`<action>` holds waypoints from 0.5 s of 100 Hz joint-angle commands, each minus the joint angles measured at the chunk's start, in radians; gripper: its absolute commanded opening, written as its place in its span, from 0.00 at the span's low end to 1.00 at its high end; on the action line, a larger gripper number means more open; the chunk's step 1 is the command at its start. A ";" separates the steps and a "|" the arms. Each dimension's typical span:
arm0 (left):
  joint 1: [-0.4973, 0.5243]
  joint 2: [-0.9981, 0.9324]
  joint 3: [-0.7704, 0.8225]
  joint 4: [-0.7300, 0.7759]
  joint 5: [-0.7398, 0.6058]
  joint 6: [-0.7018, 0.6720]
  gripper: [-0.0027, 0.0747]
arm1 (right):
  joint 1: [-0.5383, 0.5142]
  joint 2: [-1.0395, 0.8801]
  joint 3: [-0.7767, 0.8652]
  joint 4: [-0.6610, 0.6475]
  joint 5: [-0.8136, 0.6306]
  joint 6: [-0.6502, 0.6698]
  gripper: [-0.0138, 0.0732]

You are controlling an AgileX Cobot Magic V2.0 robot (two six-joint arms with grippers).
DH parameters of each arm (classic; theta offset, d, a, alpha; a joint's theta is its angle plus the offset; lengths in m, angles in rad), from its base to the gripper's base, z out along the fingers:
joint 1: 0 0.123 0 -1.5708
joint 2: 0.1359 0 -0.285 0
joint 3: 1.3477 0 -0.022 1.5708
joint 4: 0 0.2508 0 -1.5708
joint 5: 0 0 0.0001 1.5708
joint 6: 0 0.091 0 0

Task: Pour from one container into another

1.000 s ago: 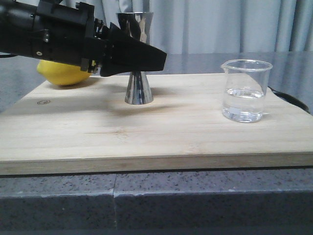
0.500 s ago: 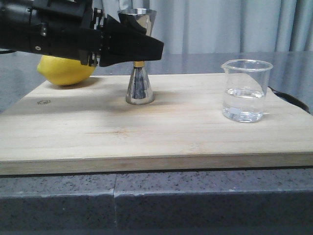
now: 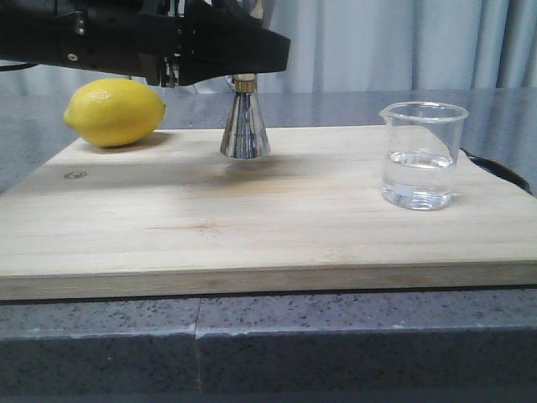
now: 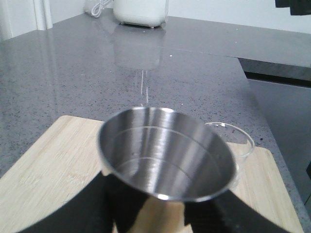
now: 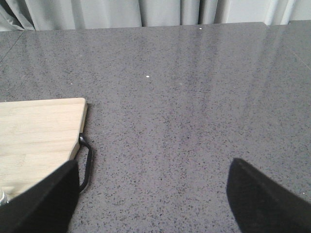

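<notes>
The steel hourglass jigger [image 3: 244, 130] hangs upright just above the wooden cutting board [image 3: 252, 227], at the back left of centre. My left gripper [image 3: 267, 50] is shut on its upper cone. In the left wrist view the jigger's open mouth [image 4: 165, 150] looks empty between the black fingers [image 4: 92, 208]. The clear glass beaker [image 3: 421, 155] stands on the board's right side, partly filled with clear liquid; its rim [image 4: 238, 143] shows behind the jigger. My right gripper [image 5: 155, 194] is open over bare counter, beside the board's corner [image 5: 34, 131], and holds nothing.
A yellow lemon [image 3: 115, 112] lies at the board's back left, under my left arm. A black wire handle [image 5: 86, 160] sticks out from the board's edge. The speckled grey counter [image 3: 336, 336] surrounds the board. A white appliance [image 4: 141, 12] stands far off on the counter.
My left gripper has risen with the jigger, which has come off the board and drifted slightly right. The lemon is now fully uncovered. The beaker has not moved.
</notes>
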 commanded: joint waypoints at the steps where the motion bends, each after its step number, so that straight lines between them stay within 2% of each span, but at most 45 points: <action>1: -0.007 -0.047 -0.045 -0.083 0.118 -0.070 0.38 | 0.002 0.020 -0.035 -0.008 -0.079 -0.016 0.78; 11: -0.007 -0.047 -0.070 -0.083 0.118 -0.139 0.38 | 0.016 0.040 -0.044 0.024 -0.077 -0.068 0.78; 28: -0.007 -0.047 -0.096 -0.083 0.105 -0.139 0.38 | 0.068 0.111 -0.094 0.129 -0.064 -0.164 0.78; 50: -0.007 -0.047 -0.096 -0.083 0.101 -0.139 0.38 | 0.133 0.210 -0.180 0.187 -0.039 -0.233 0.78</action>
